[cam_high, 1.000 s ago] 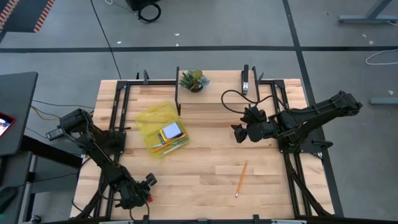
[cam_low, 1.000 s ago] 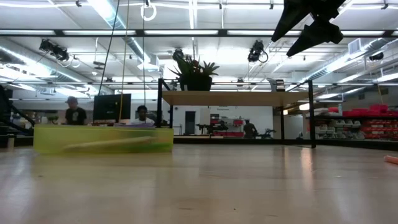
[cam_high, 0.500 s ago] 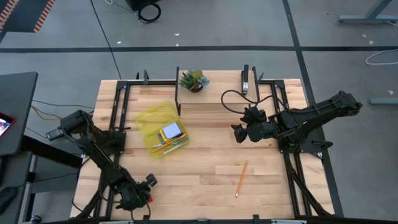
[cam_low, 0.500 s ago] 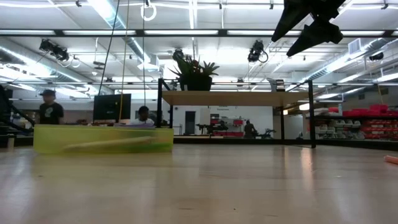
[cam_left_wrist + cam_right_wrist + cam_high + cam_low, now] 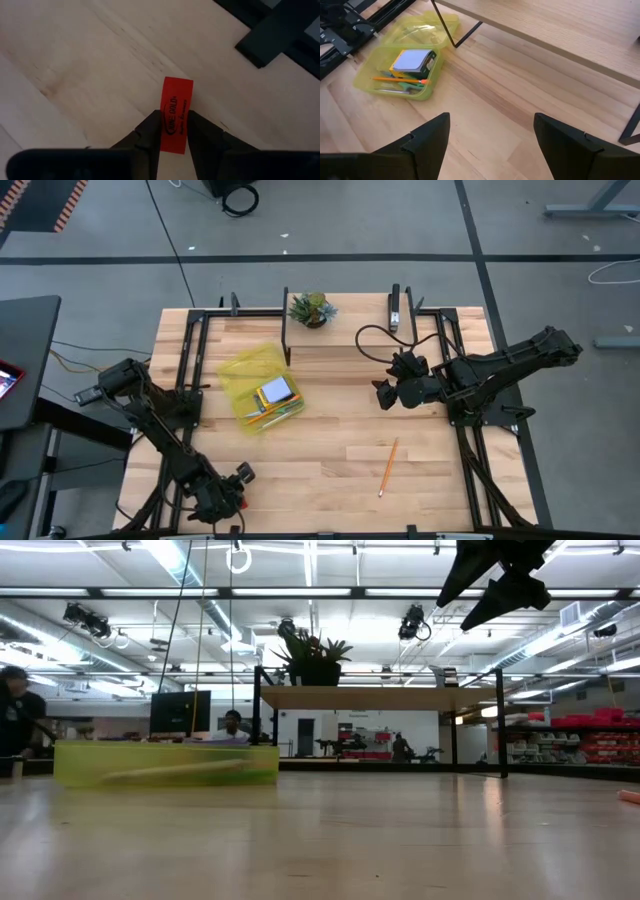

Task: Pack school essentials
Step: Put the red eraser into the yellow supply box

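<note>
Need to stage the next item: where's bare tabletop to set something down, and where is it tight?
Bare wood lies between the yellow-green case and the loose orange pencil, and along the front edge between the left gripper, shut on the red eraser, and that pencil. It is crowded at the back, around the potted plant, the shelf and the open right gripper.

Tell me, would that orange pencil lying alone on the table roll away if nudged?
Probably. The orange pencil is long, thin and lies flat on smooth bare wood with nothing beside it to stop it. It looks stiff and light, so a sideways push would likely roll or skid it; pinching it across should work.
</note>
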`<state>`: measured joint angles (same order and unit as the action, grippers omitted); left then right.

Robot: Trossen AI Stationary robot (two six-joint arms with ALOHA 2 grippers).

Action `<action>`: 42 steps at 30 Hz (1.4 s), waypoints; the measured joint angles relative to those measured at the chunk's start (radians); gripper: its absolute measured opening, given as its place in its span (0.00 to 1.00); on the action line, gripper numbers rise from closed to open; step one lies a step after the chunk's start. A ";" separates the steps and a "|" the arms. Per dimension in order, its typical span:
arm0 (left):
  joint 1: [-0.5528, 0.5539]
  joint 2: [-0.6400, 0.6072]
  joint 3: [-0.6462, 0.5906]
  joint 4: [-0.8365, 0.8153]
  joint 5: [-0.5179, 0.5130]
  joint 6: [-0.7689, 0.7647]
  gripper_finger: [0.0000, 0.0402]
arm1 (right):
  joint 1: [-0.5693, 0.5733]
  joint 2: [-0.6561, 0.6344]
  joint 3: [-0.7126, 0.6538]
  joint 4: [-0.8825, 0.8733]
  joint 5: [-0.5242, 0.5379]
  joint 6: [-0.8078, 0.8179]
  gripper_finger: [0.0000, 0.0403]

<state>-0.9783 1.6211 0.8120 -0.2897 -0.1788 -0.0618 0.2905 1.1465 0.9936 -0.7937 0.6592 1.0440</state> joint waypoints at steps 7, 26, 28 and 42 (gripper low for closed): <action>-0.001 -0.002 0.025 -0.065 -0.001 0.004 0.22 | 0.000 0.000 0.000 0.001 0.002 -0.015 0.73; 0.060 -0.083 0.029 -0.224 -0.039 0.028 0.21 | 0.000 0.000 0.000 0.004 0.025 -0.025 0.73; 0.070 -0.091 0.029 -0.241 -0.045 0.051 0.22 | 0.000 0.000 0.000 0.004 0.025 -0.025 0.73; 0.154 -0.133 0.029 -0.308 -0.046 0.135 0.22 | 0.000 0.000 0.000 0.008 0.025 -0.024 0.73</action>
<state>-0.8241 1.4883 0.8406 -0.5976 -0.2253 0.0729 0.2902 1.1465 0.9936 -0.7860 0.6838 1.0199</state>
